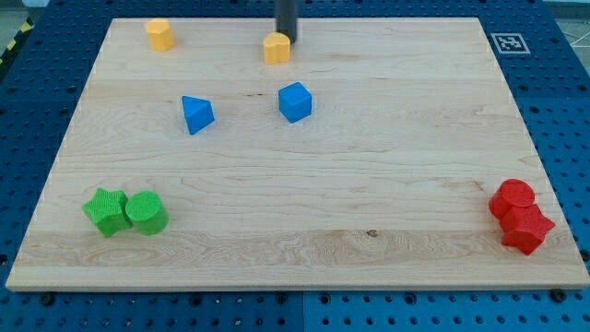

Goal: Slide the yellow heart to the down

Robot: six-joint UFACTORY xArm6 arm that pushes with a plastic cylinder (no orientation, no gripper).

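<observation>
Straight dark grey rod, smooth cylindrical shaft, plain flat-ended my tip, no markings

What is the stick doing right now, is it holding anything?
My tip: no gripper, so it holds nothing; it sits just above and right of the yellow block, at the view's top, touching or nearly so.

place: robotics lab | evidence: blue perforated mounting table; wooden board; fiducial marker
</observation>
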